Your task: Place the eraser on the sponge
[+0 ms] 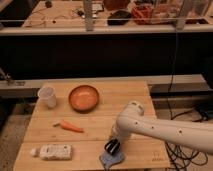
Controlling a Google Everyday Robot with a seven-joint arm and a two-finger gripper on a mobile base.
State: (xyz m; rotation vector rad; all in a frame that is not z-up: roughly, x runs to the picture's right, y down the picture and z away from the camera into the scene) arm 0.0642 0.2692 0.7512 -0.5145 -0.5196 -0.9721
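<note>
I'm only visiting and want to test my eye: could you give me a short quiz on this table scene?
1. True or false: the gripper hangs over the sponge near the table's front edge.
2. Which stands at the table's far left corner? A) white cup B) orange bowl C) sponge
3. From which side of the picture does the white arm reach in?
Key: 1 true; 2 A; 3 right.

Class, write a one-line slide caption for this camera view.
Robot's dark hand at the thin pale blue-grey sponge, near the front edge of the wooden table.
</note>
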